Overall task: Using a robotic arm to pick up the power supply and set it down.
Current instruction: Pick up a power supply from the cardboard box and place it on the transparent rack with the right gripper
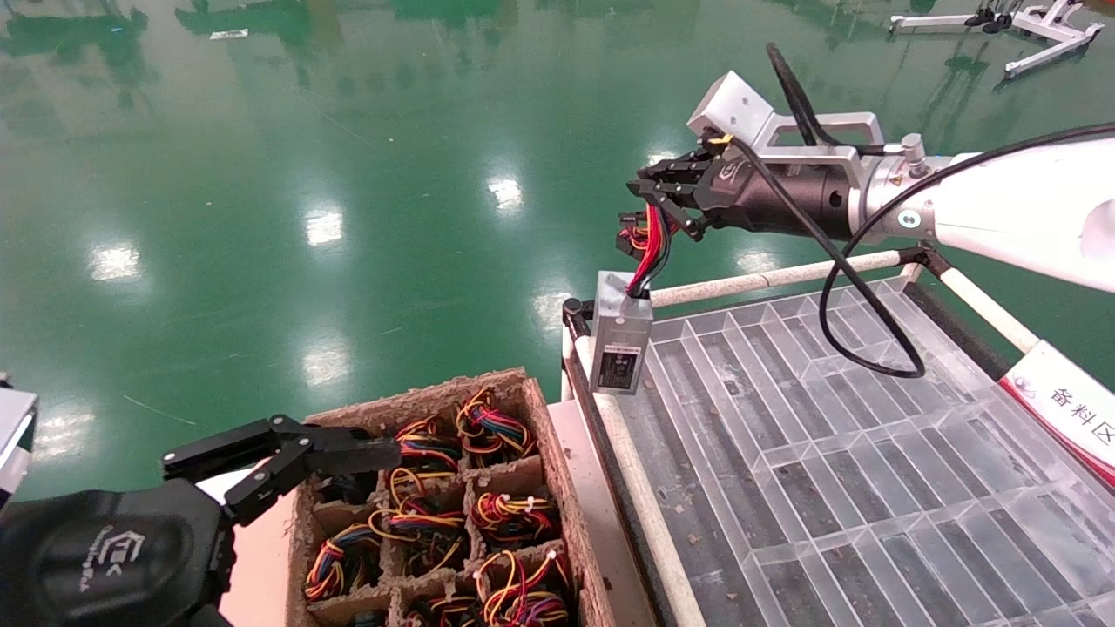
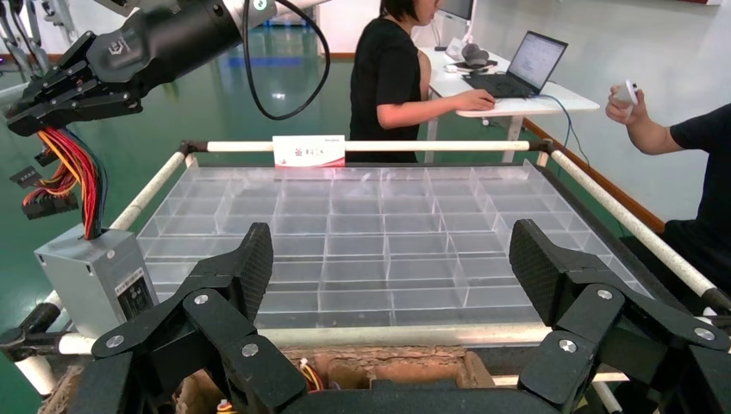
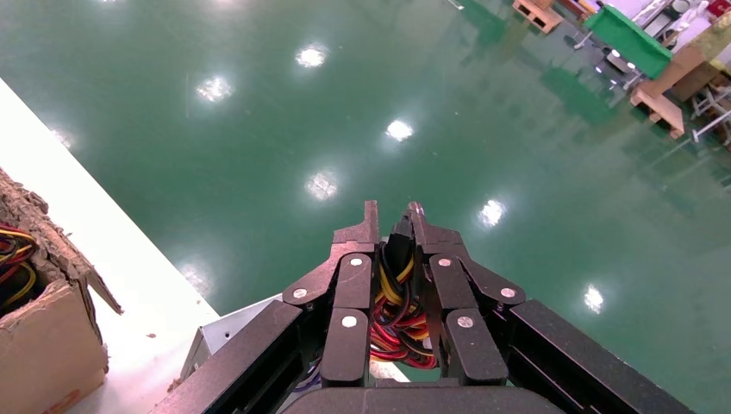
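Right pincer [image 1: 649, 187] at upper centre-right of the head view, on the white robotic arm [image 1: 1002, 209] reaching in from the right edge, clamped on the red, yellow and black wire bundle [image 1: 652, 248]. Power supply [image 1: 620, 344] dangling from those wires just below, label face forward, over the far-left corner of the clear compartment tray [image 1: 836, 470], beside its white rail [image 1: 766, 280]. Left pincer [image 1: 279, 453] at lower left, fingers spread wide, gripping nothing, over the cardboard divider box [image 1: 523, 475] filled with coiled wire bundles. Green floor [image 1: 348, 174] behind.
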Controlling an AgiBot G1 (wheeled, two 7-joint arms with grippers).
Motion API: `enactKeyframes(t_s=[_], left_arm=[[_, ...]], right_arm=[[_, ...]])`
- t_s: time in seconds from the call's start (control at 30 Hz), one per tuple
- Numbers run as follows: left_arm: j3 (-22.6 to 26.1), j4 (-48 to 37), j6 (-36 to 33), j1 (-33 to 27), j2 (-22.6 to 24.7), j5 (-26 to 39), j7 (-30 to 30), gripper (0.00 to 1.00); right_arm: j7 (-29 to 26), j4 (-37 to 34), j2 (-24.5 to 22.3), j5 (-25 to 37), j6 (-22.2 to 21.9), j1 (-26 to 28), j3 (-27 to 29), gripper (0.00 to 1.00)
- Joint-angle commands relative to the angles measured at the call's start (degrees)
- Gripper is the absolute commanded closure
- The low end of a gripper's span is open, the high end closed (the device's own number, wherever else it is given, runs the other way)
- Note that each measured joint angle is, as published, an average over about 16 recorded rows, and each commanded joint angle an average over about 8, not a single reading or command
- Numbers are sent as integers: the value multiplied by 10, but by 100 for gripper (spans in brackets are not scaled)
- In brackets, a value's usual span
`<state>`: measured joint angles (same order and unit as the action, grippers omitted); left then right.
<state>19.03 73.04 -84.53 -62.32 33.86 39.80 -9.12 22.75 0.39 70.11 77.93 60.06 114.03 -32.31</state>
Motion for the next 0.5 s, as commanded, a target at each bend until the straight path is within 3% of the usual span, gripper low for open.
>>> enactKeyframes(t_s=[0.03,0.5], left_arm=[[0,0,0,0,0,0,0,0],[0,0,0,0,0,0,0,0]], right_arm=[[1,0,0,1,1,1,0,100],[10,-1,5,6,-1,8,-4,100]])
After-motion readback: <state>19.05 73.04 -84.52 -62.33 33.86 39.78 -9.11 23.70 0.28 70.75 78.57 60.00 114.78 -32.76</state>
